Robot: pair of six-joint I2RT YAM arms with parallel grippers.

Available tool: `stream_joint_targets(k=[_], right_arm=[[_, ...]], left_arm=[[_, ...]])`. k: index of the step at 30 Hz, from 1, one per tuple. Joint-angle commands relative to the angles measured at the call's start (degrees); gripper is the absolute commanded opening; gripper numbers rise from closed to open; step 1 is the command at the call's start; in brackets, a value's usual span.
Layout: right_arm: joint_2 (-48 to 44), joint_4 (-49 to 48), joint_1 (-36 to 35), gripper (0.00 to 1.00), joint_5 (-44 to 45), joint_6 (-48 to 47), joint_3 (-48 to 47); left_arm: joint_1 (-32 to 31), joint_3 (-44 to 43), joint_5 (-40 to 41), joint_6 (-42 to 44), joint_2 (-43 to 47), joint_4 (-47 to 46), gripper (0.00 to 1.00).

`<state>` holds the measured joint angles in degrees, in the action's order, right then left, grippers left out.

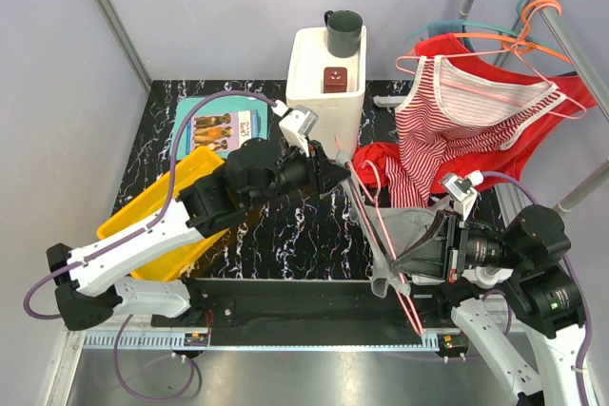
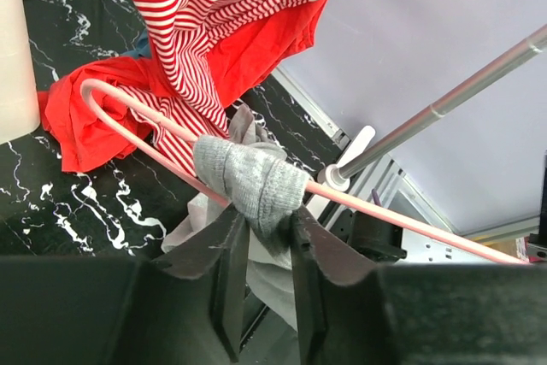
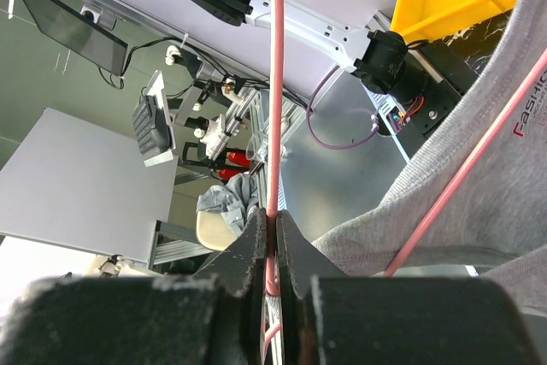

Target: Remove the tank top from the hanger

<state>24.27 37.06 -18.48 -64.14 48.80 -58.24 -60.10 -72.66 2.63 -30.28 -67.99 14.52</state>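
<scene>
Lettering (image 3: 530,107) reading "FASHIO" runs dark, after a red F, across the grey tank top (image 3: 496,185).

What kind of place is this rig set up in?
Probably a robotics lab test cell: grey panels on metal posts wall in the table, and the right wrist view shows a monitor in the room beyond.

The tank top (image 2: 244,177) is showing grey, the hanger (image 2: 410,221) pink, the striped top (image 1: 447,121) red-and-white, the counter (image 1: 285,235) black with white veins.
</scene>
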Motion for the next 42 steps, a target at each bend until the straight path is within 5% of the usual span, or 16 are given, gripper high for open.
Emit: stream_joint_targets(k=[1,3,23,34,42], right_arm=[[-0.1,-3.4,-0.06,0.0,-2.31,0.69,-1.35],[-0.28,-3.4,0.02,0.0,-2.57,1.12,-1.61],[-9.77,-3.4,-0.59,0.0,-7.14,2.71,-2.48],[-4.68,-4.89,-0.68,0.0,-4.07,-1.42,-4.96],[6.12,-6.12,-0.68,0.0,9.0,-13.26,-5.31]], left_arm=[[1.03,-0.02,-1.05,0.58,1.98,-2.31,0.13],[1.56,-0.28,-1.05,0.75,1.98,-2.22,0.0],[18.61,-8.99,-4.3,0.58,-4.6,7.45,0.0],[17.74,-1.79,-16.78,-3.55,-7.52,1.12,0.0],[7.46,9.01,-21.62,-3.82,1.62,-3.88,0.0]])
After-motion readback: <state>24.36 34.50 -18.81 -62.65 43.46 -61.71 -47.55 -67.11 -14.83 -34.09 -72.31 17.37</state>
